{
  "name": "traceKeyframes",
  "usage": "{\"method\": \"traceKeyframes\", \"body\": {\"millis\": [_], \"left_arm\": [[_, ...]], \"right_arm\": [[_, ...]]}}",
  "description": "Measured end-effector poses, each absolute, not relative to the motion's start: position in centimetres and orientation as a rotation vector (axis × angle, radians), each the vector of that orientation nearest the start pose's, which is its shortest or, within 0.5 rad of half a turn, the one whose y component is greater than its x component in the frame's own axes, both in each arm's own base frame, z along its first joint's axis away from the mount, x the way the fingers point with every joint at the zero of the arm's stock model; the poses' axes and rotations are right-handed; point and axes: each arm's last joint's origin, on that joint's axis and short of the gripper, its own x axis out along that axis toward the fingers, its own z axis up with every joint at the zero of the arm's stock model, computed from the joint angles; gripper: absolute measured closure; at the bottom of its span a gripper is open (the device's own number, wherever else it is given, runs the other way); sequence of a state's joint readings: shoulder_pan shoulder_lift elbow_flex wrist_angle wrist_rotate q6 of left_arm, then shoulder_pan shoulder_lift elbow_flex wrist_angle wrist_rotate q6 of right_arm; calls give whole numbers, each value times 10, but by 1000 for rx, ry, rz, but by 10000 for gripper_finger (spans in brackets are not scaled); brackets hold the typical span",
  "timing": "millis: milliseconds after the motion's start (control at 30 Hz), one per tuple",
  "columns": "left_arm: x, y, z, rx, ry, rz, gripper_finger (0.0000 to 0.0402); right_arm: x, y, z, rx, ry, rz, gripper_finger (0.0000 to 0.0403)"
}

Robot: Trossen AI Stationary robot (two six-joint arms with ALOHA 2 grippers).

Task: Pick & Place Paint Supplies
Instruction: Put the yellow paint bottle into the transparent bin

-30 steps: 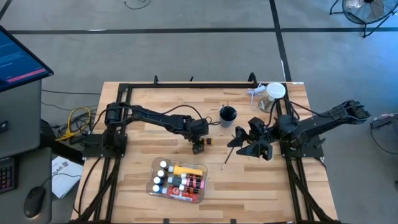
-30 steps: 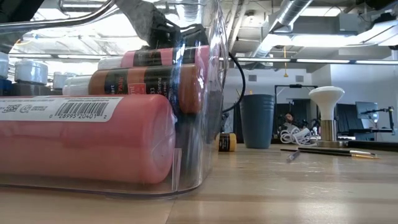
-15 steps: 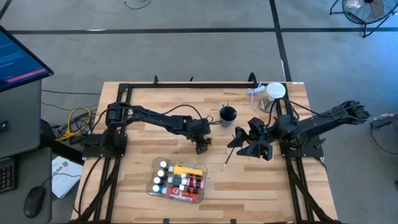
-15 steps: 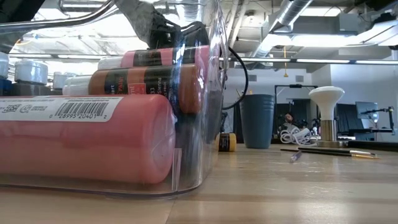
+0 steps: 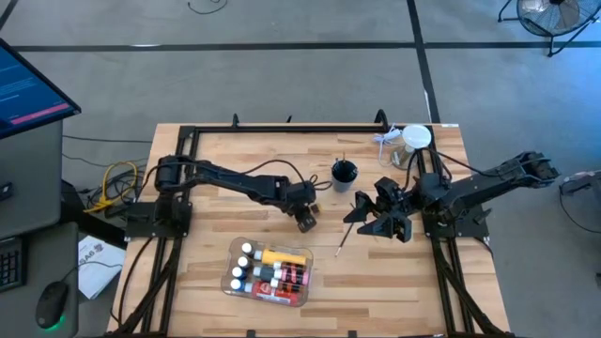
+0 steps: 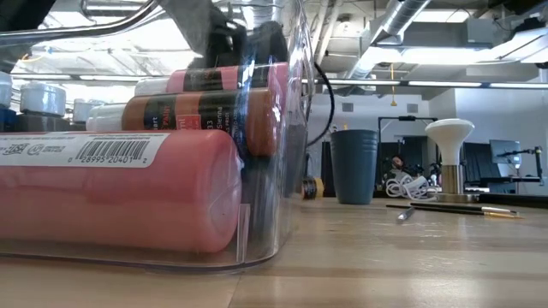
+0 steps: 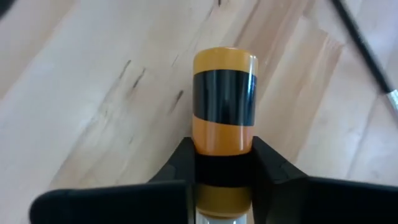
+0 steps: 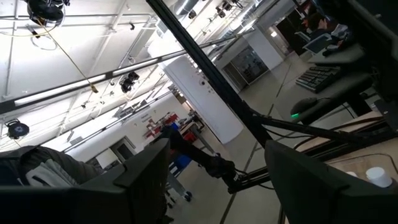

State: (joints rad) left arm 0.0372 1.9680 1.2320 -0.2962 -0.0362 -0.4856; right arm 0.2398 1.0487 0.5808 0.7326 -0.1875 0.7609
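A small orange paint tube [image 7: 224,93] with a black band lies on the wooden table [image 5: 216,169] near its middle, and my left gripper [image 5: 304,222] is shut on it. In the low view the tube [image 6: 310,186] shows just past the bin. My right gripper [image 5: 380,214] hangs open and raised at the table's right, holding nothing, its fingers [image 8: 149,174] pointing roughly sideways. A thin dark-handled brush [image 5: 346,235] lies flat on the table below the right gripper. A clear bin [image 5: 268,272] near the front edge holds several paint tubes and a yellow bottle. My left gripper pinches the orange tube between its two fingers [image 7: 186,163], on the lower dark band [image 7: 224,171] near the tube's white end. The fingers slant down from the table's left and lie along the tube. The orange far end [image 7: 224,59] sticks out ahead of the fingertips; whether it rests on the wood I cannot tell.
A dark cup [image 5: 345,173] stands just beyond the left gripper, toward the far edge. A jar with a white lid [image 5: 416,141] and a coil of white cord sit at the far right corner. In the low view, brushes [image 6: 445,208] lie right of the cup [image 6: 354,165].
My left gripper has rolled about its own line and shut on the orange tube, staying in place. The tube has shifted a little and sits slightly higher in the low view.
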Motion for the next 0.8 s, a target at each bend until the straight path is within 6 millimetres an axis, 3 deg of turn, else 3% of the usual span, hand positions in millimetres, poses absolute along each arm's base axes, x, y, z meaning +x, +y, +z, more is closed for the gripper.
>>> {"method": "traceKeyframes", "body": {"millis": [233, 367, 500, 667, 800], "left_arm": [[373, 5, 195, -479, 905, 477, 358], [344, -4, 238, -606, 849, 580, 362], [307, -27, 273, -726, 830, 646, 364], [266, -62, 295, -889, 849, 695, 365], [254, -91, 301, -965, 866, 699, 366]], "right_arm": [[219, 59, 301, 744, -94, 503, 148], [219, 59, 300, 741, -95, 503, 148], [219, 59, 300, 735, -95, 501, 148], [220, 57, 299, 748, -85, 489, 148], [221, 53, 298, 774, -70, 468, 148]]}}
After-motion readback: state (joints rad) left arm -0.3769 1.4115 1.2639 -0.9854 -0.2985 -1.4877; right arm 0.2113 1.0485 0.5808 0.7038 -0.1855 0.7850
